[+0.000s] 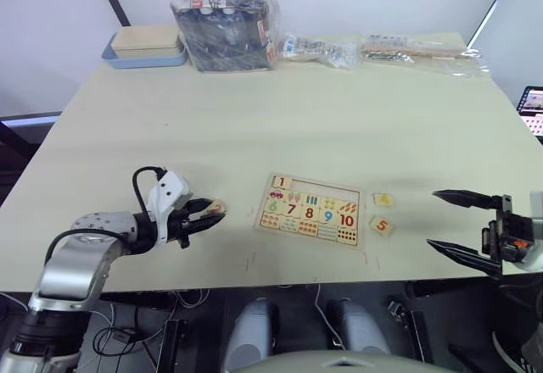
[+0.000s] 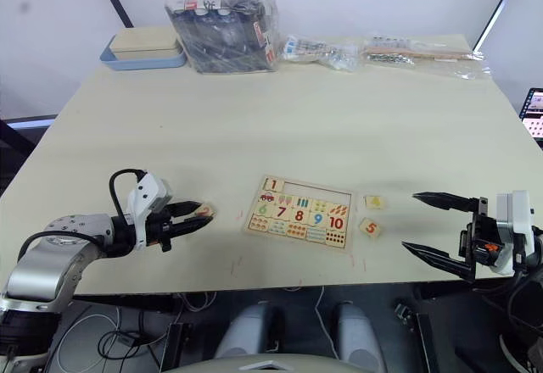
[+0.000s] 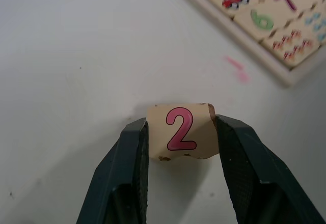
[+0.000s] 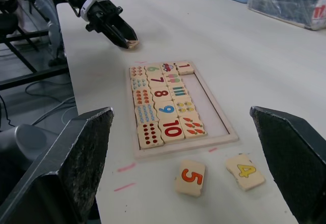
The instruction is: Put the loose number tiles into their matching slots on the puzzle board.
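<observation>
Head view: the left claw [image 1: 206,216] pinches the 2 tile [image 1: 217,208] low on the desk [image 1: 339,119], left of the puzzle board [image 1: 312,210].

Left wrist view: it looks light, stiff and smooth-faced, so gripping opposite edges seems right.

Right wrist view: the right claw [image 4: 191,170] is spread wide, with the 5 tile [image 4: 190,176] and 4 tile [image 4: 245,171] lying loose.

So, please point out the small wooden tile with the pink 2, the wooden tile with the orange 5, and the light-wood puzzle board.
Tile with the pink 2 [image 3: 181,130]: left wrist view, on the digit.
Tile with the orange 5 [image 4: 191,176]: right wrist view, on the digit.
Puzzle board [image 1: 363,217]: left eye view, right rim.
</observation>
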{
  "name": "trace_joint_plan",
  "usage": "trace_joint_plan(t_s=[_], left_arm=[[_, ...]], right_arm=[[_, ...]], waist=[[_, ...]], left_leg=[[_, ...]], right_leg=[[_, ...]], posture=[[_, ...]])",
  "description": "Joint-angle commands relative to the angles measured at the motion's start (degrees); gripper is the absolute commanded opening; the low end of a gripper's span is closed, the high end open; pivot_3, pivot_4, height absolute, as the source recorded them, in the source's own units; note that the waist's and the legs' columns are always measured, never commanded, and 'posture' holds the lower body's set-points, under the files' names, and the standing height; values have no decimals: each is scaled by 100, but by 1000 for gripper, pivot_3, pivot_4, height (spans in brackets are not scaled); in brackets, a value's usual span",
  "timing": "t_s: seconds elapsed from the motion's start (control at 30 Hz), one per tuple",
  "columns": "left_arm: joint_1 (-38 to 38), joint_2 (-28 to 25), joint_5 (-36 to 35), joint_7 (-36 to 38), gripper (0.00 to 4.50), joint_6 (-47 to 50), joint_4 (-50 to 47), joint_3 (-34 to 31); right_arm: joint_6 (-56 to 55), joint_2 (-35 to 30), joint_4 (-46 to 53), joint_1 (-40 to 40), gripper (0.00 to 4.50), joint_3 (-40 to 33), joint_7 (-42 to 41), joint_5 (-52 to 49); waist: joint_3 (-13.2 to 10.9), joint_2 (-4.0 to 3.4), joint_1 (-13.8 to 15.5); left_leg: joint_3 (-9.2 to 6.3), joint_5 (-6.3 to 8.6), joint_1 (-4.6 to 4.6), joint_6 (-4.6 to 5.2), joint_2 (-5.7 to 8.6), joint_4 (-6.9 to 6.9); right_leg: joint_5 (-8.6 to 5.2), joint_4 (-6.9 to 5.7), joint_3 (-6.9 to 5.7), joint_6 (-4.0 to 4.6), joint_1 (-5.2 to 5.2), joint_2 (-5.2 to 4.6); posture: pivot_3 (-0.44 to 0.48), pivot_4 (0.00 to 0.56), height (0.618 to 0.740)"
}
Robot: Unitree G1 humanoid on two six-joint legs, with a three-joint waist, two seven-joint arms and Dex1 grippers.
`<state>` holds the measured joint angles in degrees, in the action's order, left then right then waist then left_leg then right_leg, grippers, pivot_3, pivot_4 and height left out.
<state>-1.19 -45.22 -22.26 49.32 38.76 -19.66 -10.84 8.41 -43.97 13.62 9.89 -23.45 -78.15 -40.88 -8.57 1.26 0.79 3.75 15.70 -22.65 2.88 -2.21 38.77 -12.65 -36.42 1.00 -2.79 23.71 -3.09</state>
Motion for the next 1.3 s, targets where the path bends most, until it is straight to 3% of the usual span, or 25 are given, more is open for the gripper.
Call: trace_joint_plan(t_s=[0.03,0.17,0.27,0.4,0.57,0.77,0.8,0.93,1.1,1.2,1.3], left_arm=[[-269,547,-385,-1213,1440,1321,-1378,-526],[-357,1838,-540,-2754,1440,3130,-2778,-777],[-311,2430,-478,-3338,1440,3881,-3316,-766],[-262,3069,-142,-4093,1440,4483,-3688,-640],[-439,3541,195,-4640,1440,4572,-3682,-320],[-639,3747,104,-4413,4347,4389,-3703,-506],[-692,3707,18,-4255,4447,4297,-3750,-599],[-861,3128,-600,-3159,4447,3872,-3780,-1394],[-1284,918,-1177,-764,4447,2480,-2847,-2172],[-1165,-439,-894,960,4447,930,-1376,-2009],[-782,-1113,-695,1957,4447,-230,-297,-1591]], right_arm=[[-81,-45,-35,-90,4500,-34,-98,-30],[-13,-34,-121,-246,4500,90,-110,-40],[9,-54,-221,-367,4500,129,-147,-39],[52,-138,-363,-532,4500,172,-253,-39],[91,-204,-483,-671,4500,239,-359,-13],[160,-194,-438,-693,4500,282,-376,-14],[171,-191,-412,-671,4500,266,-365,-28],[195,-172,-328,-601,4500,215,-315,-60],[235,-110,-116,-480,4500,182,-182,-109],[276,-110,78,-345,4500,106,-129,-180],[326,-128,280,-231,4500,41,-73,-249]], waist=[[0,0,9],[1,6,7],[3,8,3],[4,7,5],[5,6,4],[10,-2,-1],[12,-6,-4],[9,-2,-22],[8,-4,12],[4,-12,28],[1,-17,20]], left_leg=[[1,0,-1,0,1,0],[-10,0,1,0,5,10],[-16,0,4,0,6,13],[-19,0,5,0,9,13],[-21,0,8,0,11,14],[-19,0,15,0,10,14],[-19,0,16,0,9,14],[-18,0,15,-1,5,12],[-20,0,9,-2,3,12],[-15,0,9,-2,7,12],[-16,0,-2,-3,6,12]], right_leg=[[0,0,1,0,-1,-3],[1,-4,-3,-2,-11,-3],[1,-8,-4,-2,-15,5],[0,-9,-2,0,-16,10],[0,-8,0,1,-23,13],[-1,-8,3,3,-26,13],[-1,-8,3,3,-26,13],[-2,-8,2,5,-23,18],[-4,-9,-5,8,-12,13],[-5,-6,-9,7,-9,-3],[-4,7,-17,7,1,-5]], posture=[[0,150,740],[0,150,740],[0,150,740],[0,150,740],[0,150,740],[0,150,740],[0,150,740],[0,150,740],[0,150,740],[0,150,740],[0,150,740]])
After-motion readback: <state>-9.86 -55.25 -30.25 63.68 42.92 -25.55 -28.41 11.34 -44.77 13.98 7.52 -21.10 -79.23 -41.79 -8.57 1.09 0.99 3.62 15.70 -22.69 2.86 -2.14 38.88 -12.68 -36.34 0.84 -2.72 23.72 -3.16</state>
